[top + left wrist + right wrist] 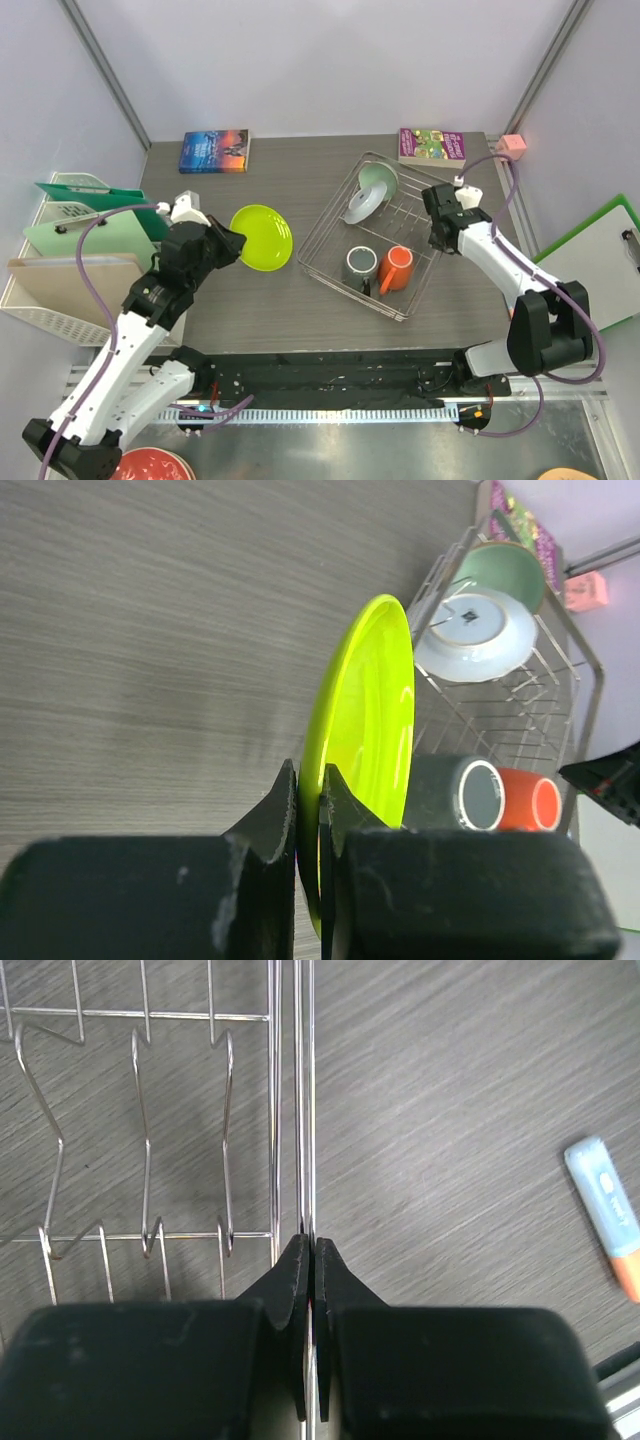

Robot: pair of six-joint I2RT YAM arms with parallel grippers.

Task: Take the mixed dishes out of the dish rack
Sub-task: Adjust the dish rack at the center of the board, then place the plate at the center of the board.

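Left gripper (230,245): its 2 black fingers are pinched tight on the edge of the small lime-green round plate (262,238).
Small lime-green round plate: it is out of the rack, in the middle left of the top view, over the dark grey wood-look table (250,310). In the left wrist view it is seen from the side, edge on. I cannot tell if it touches the table.
Right gripper (308,1250): it is squeezed tight on the thin rim of the silver wire dish rack (333,211), on the rack's right side in the top view.
Silver wire dish rack: it sits in the middle right of the top view, turned at a slant.
Pale mint-green bowl (380,178): it stands on its edge at the upper end of the rack.
Light grey plate (360,206): it leans just below the bowl, close against it.
Grey metal mug (361,265): it sits at the lower end of the rack.
Orange mug with a handle (396,268): it is just right of the grey metal mug. The 2 are side by side.
Blue and orange stick (605,1210): it lies on the table at the right of the right wrist view, apart from the rack.
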